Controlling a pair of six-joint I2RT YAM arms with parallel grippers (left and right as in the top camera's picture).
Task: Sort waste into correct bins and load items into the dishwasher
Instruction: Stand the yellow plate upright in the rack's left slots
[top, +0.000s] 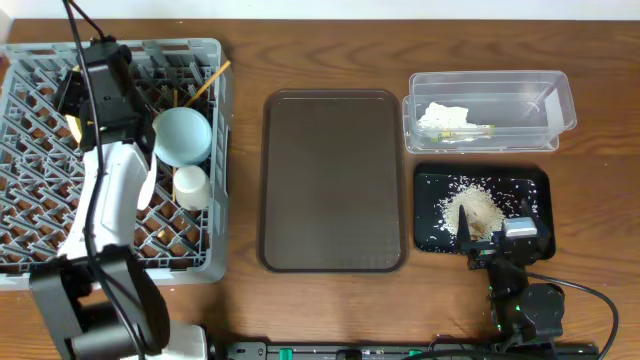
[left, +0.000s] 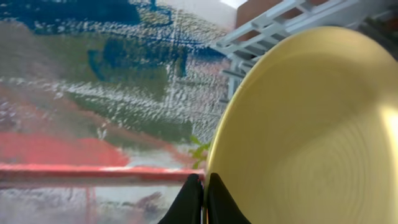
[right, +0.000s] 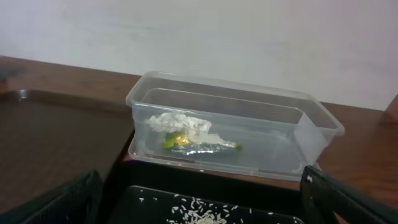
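My left gripper (left: 204, 186) is shut on the rim of the yellow plate (left: 298, 124) and holds it on edge over the grey dish rack (top: 40, 90). The rack holds the light blue bowl (top: 182, 137), the small white cup (top: 190, 185) and the chopsticks (top: 205, 85). The white bowl is hidden. The clear tub (top: 555, 100) holds the white tissue (right: 180, 122) and the green-and-orange wrapper (right: 199, 144). The black tray (top: 530, 185) holds the rice scraps (top: 478, 207). My right gripper (right: 211, 208) is open and empty at the black tray's near edge.
The dark brown serving tray (top: 333, 180) lies in the middle, between the rack and the bins. The left arm (top: 105, 200) reaches across the rack. Bare wooden table lies right of the bins.
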